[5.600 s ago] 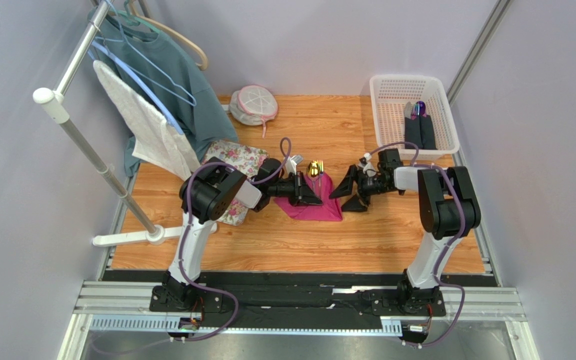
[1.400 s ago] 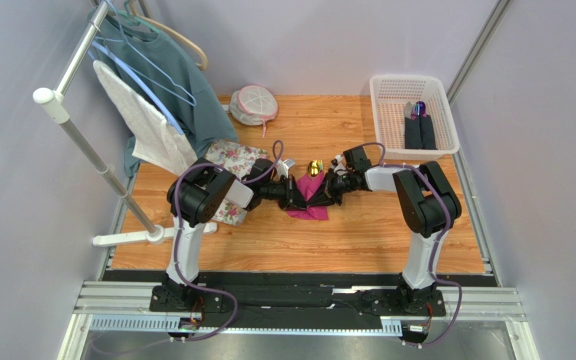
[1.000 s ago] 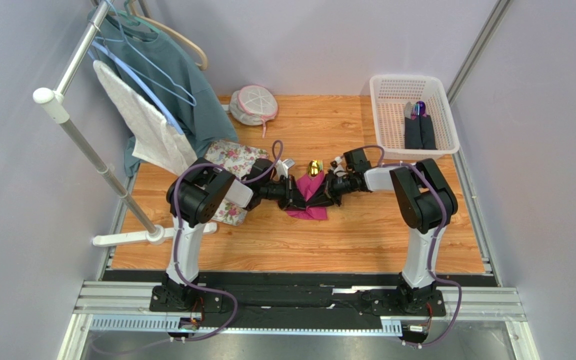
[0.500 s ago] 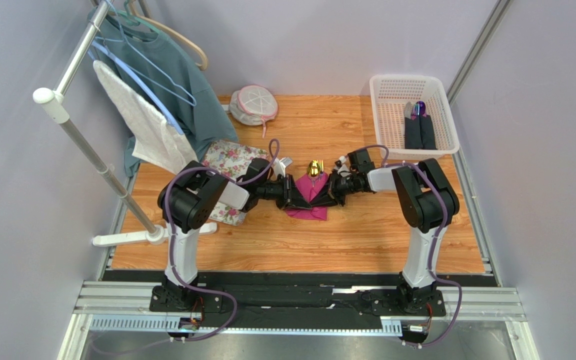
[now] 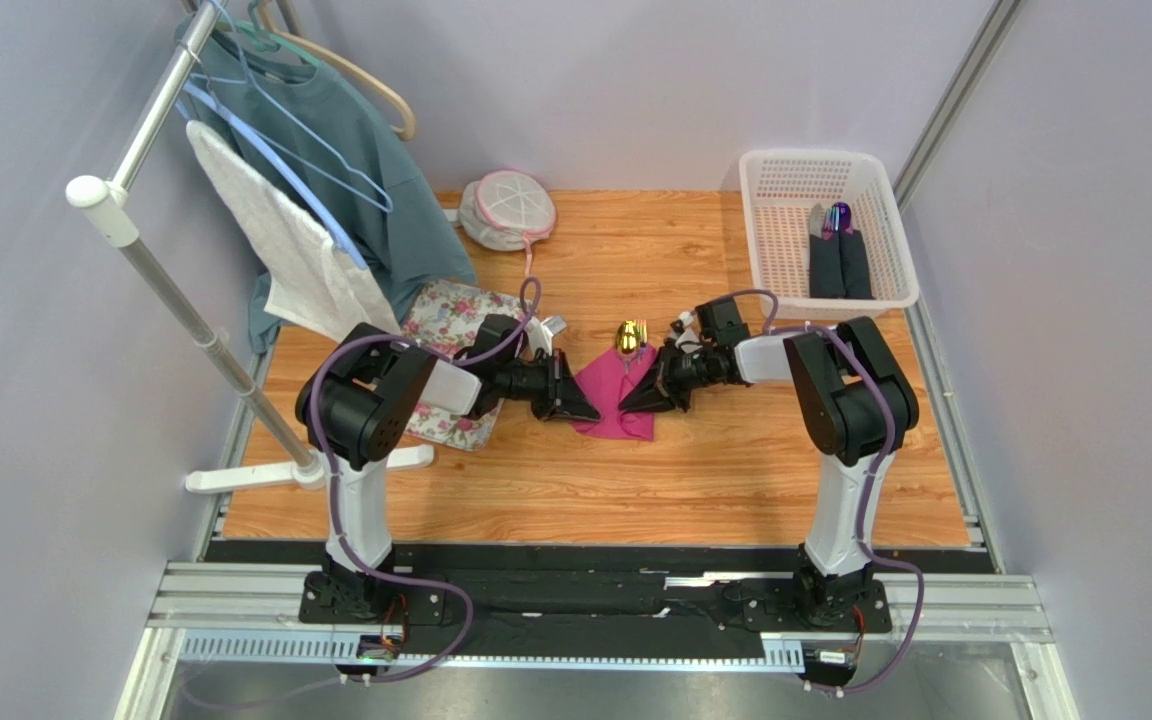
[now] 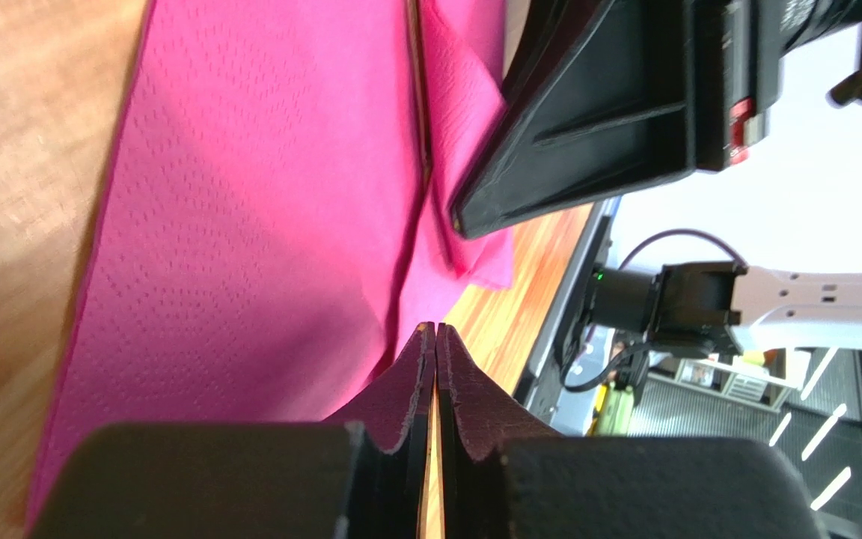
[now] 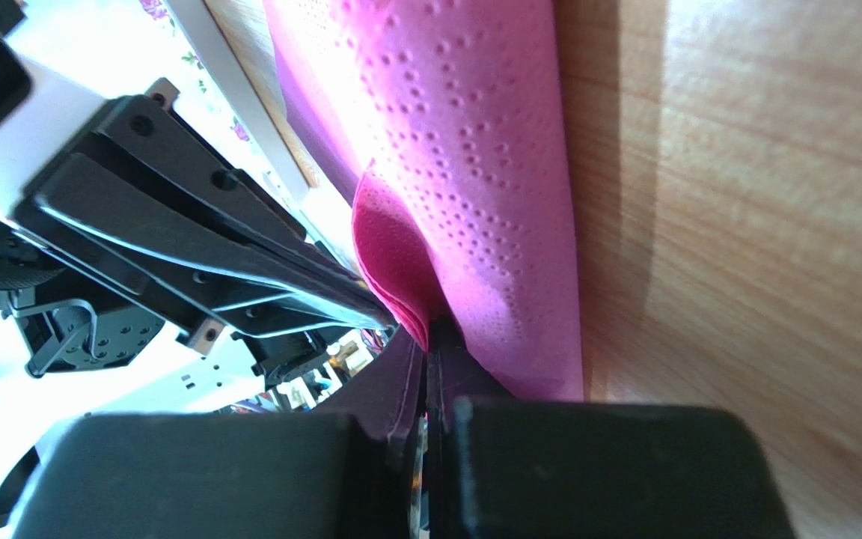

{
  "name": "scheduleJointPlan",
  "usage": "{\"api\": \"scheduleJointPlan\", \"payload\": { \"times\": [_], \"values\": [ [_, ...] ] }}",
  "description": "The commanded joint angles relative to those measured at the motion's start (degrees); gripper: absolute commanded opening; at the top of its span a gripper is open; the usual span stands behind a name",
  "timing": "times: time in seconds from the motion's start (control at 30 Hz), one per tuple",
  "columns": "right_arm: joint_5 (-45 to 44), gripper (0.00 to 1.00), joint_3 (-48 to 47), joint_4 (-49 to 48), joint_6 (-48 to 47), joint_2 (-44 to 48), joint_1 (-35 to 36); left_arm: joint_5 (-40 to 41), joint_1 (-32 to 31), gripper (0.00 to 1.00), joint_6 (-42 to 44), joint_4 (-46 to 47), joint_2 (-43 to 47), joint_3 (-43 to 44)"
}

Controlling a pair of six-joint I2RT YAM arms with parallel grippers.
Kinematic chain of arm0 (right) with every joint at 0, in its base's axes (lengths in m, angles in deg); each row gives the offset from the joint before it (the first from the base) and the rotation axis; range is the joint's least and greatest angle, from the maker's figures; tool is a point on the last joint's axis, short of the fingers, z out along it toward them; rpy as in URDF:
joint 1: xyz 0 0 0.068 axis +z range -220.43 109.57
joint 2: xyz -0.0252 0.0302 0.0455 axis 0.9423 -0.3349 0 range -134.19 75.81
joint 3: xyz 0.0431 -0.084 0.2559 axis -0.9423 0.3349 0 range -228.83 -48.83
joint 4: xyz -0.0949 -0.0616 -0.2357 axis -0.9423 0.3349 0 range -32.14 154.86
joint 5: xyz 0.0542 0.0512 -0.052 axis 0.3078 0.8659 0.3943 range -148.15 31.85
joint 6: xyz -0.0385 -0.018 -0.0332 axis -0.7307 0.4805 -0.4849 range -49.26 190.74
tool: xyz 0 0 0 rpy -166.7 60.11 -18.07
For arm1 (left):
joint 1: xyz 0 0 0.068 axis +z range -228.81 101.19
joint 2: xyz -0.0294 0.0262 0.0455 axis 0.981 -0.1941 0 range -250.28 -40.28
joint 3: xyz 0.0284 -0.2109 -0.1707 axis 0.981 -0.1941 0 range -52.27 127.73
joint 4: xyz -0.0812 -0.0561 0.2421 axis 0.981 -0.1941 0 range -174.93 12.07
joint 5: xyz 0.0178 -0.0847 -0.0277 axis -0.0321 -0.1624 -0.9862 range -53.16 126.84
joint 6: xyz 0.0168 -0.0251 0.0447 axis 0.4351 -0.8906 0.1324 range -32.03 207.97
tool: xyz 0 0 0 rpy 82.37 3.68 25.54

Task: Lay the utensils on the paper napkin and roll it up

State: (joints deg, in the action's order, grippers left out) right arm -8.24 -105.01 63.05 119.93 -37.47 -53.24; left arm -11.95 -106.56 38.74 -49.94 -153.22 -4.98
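**Left gripper drawing back, right gripper pinching the napkin fold**

On the left, the left gripper [image 6: 436, 337] is hanging low over the wooden bench [image 5: 612, 495]. Its fingers are drawn together to a hairline slit. Only wood is showing through that slit, and no paper is sitting between them. Its tip is pointing at the left edge of the paper napkin [image 6: 256, 225]; whether it is touching the paper I cannot tell.

The napkin is lying folded over on itself in the middle of the bench, between the two grippers. The utensils [image 5: 629, 336] are lying along it, their gold ends sticking out past its far edge and the rest hiding under the paper.

On the right, the right gripper [image 7: 433, 331] is reaching in from the opposite side. Its fingers are pressed fully together and are nipping a raised fold of the napkin.

Half a second ago the two grippers were meeting tip to tip over the napkin. Now the left one is sitting further left, its elbow swung out too, and a strip of magenta is showing between them. The right gripper is staying where it was. Several seconds back the napkin was lying spread wider, and the right gripper was standing open off its right corner.
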Motion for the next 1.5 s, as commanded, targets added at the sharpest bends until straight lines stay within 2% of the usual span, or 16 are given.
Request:
{"api": "scheduleJointPlan", "payload": {
  "times": [0.0, 0.63, 0.7, 0.73, 0.8, 0.83, 0.93, 1.13, 1.47],
  "values": [
    [-0.6, 0.00, -0.7, -0.7, 2.3, 0.5, 0.5, -0.3, -0.2, 0.06, 4.8, -3.2, -0.3, 1.0],
    [-1.5, 0.02, -2.2, -2.5, 3.2, -2.5, 3.2, 0.6, -0.3, 0.03, 4.9, -4.3, -2.2, 2.0],
    [-1.4, 0.09, -2.1, -2.6, 3.0, -3.2, 3.2, 0.0, -0.2, 0.04, 4.2, -2.3, -1.3, 1.6],
    [-1.3, 0.17, -2.0, -2.6, 3.0, -3.3, 3.2, 0.0, 0.0, 0.05, 3.4, -1.5, -1.0, 1.0],
    [-1.5, 0.26, -1.8, -2.6, 3.1, -3.5, 3.2, -0.6, 0.3, 0.10, 2.7, 0.2, 0.3, 0.4],
    [-1.5, 0.37, -1.8, -2.6, 3.1, -3.5, 3.2, -0.7, 0.8, 0.12, 1.8, 0.8, 0.8, -0.2],
    [-1.6, 0.53, -1.7, -2.7, 3.1, -3.4, 3.2, -1.3, 2.5, 0.18, 0.9, 1.5, 2.3, -0.4],
    [-1.7, 0.74, -1.6, -2.9, 3.8, -3.7, 3.2, -1.1, 4.8, 0.24, -0.1, 1.3, 3.4, 1.1],
    [-1.0, 0.75, -1.5, -4.6, 5.3, -4.4, 3.3, -1.0, 3.9, 0.25, -4.7, 5.9, 1.2, 4.1]
  ]
}}
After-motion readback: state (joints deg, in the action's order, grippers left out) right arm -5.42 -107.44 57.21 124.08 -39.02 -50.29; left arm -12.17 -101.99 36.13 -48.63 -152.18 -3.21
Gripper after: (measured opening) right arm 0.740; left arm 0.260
